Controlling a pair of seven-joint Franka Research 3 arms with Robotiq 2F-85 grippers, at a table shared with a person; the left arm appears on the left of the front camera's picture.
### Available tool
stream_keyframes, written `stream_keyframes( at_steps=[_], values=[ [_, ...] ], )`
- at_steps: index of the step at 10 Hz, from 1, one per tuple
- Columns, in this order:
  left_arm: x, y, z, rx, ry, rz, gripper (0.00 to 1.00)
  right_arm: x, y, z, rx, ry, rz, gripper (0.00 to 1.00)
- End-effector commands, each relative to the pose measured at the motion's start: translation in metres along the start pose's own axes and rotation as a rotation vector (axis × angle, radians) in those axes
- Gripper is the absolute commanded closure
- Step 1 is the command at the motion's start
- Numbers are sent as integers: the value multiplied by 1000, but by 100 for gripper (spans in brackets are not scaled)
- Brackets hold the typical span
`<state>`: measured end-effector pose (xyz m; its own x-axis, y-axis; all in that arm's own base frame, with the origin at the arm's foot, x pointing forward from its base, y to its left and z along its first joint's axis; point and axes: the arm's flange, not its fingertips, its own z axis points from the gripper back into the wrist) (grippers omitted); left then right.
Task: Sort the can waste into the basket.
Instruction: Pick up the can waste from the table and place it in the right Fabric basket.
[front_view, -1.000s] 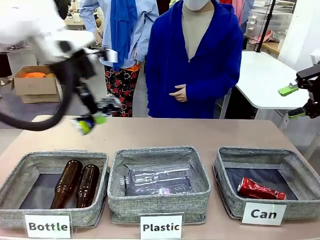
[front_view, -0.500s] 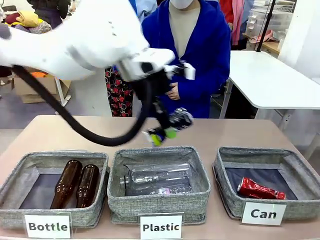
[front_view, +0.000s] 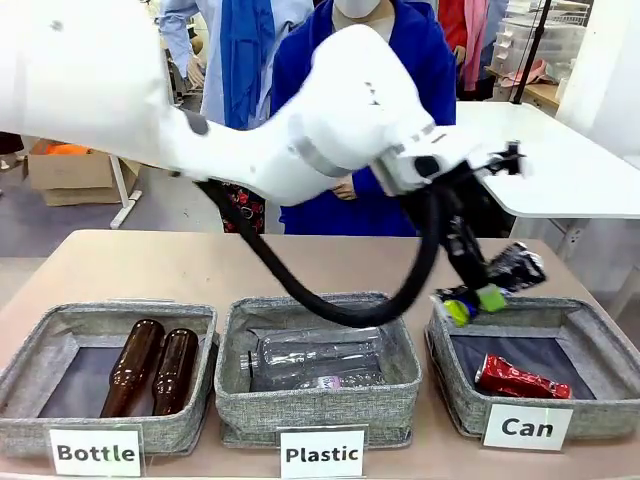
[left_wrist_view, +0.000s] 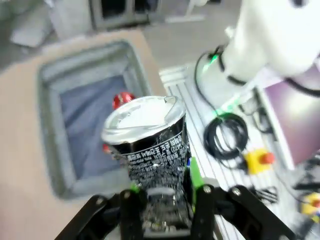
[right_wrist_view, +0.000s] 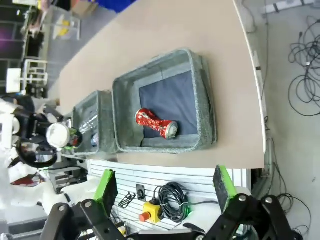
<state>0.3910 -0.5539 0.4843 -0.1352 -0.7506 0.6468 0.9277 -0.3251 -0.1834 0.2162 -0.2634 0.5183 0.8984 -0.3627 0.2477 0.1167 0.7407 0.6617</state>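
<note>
- The table (front_view: 330, 262) carried three grey baskets in a row, and I had the left arm (front_view: 300, 130) reaching right across it toward the far right one.
- The Can basket (front_view: 590, 320) sat at the right end by its label; the red can (front_view: 521, 379) lay crushed on its dark bottom, also clear from the right wrist view (right_wrist_view: 156, 123).
- The Plastic basket (front_view: 400, 345) in the middle held clear bottles, and the Bottle basket (front_view: 60, 330) at the left held two brown ones; I left both alone.
- The left gripper (front_view: 474, 300) hung just over the Can basket's near-left corner, its fingers pinching the silver can (front_view: 514, 268) low on its body, lid end sticking out.
- From the left wrist I saw that silver can (left_wrist_view: 150, 145) dented between the green pads (left_wrist_view: 195, 176), the basket below and beyond it.
- I judged the can light and thin-walled, so it gives under a squeeze; the printed wall looked smooth and could slip, so a grip across the middle of the body suited it best.
- The right gripper (right_wrist_view: 165, 195) waited high above with its fingers spread wide, nothing between them.
</note>
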Motion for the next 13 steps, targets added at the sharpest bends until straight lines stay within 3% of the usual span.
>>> stream_keyframes(
  at_steps=[1, 3, 6, 10, 11, 13],
  values=[
    [35, 26, -23, 33, 47, 0, 100, 11, 14, -4, 2, 11, 8, 0],
    [53, 52, -57, 65, 96, 7, 100, 11, 14, -4, 2, 11, 8, 0],
    [45, 91, -98, 180, 103, 78, 100, 11, 14, -4, 2, 11, 8, 0],
    [35, 92, -101, 203, 122, 88, 100, 11, 14, -4, 2, 11, 8, 0],
    [29, 89, -103, 210, 140, 82, 3, 11, 14, -4, 2, 11, 8, 0],
    [25, 84, -98, 210, 133, 91, 0, 11, 14, -4, 2, 11, 8, 0]
  ],
)
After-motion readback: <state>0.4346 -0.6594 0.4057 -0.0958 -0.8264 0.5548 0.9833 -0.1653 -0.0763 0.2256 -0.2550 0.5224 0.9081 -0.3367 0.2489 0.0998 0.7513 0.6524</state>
